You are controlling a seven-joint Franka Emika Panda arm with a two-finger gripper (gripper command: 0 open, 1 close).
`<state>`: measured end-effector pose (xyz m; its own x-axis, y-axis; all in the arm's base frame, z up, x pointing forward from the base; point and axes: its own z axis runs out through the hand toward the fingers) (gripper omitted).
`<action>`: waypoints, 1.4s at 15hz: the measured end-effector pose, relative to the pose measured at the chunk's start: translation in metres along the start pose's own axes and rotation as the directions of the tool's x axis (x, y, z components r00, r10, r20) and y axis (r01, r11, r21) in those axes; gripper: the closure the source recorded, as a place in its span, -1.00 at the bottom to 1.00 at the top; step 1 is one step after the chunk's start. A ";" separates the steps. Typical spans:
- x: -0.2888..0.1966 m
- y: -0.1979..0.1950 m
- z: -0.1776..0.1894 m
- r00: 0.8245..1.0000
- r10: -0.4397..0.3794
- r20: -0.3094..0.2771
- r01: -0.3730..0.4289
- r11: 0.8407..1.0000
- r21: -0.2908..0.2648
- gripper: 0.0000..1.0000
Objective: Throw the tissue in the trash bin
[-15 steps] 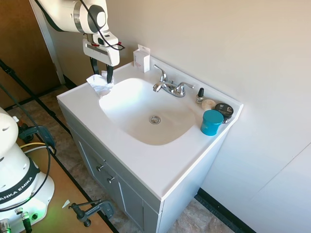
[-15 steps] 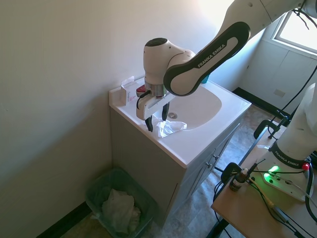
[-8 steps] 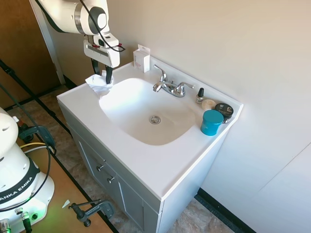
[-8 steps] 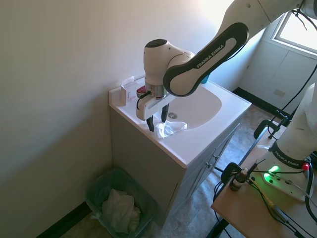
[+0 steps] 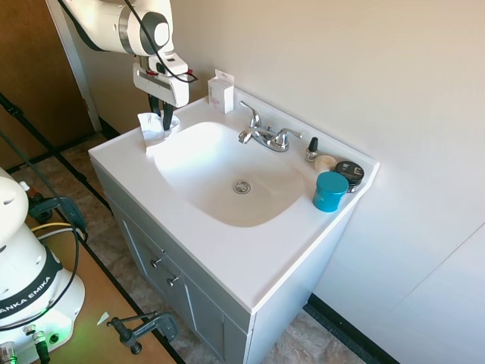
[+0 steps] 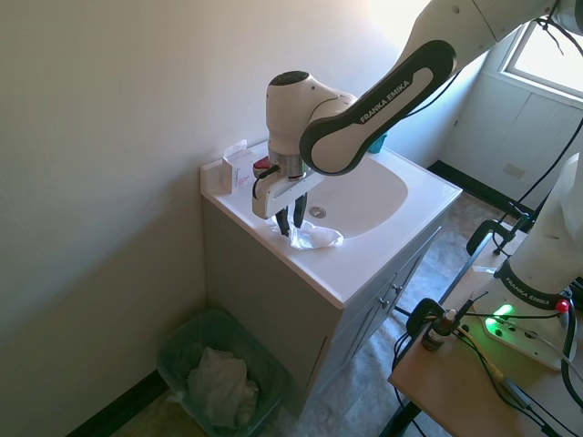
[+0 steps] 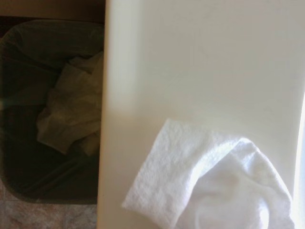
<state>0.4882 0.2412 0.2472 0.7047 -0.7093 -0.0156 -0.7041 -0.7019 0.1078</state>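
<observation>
Tool [image 6: 291,218] now pinching tissue [image 6: 312,238] — fingers closed since before

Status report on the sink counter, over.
Two-finger gripper shut on crumpled white paper tissue, tissue at white counter edge. Green trash bin on floor below, already holding paper. Nothing in the way.
</observation>
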 end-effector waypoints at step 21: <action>-0.133 -0.079 -0.092 0.968 -0.140 -0.209 0.154 0.987 0.050 1.00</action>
<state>0.4578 0.3971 0.3326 0.7990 -0.5746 0.1773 -0.5909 -0.8049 0.0542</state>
